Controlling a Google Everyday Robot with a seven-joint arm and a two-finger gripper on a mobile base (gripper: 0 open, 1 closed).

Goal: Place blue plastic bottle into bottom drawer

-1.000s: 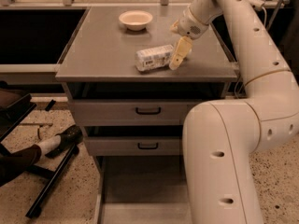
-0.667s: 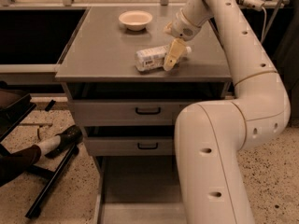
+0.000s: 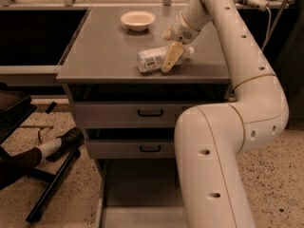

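Up in the upper middle of the frame, the cream end effector sits down against the small clear plastic bottle with the pale blue label.
It is not yet clamped on that bottle. The bottle lies on its side near the front edge of the grey metal tabletop, white cap pointing right. A cream round bowl stands farther back, well apart. Lower in the frame, the wide grey bottom drawer is pulled out.
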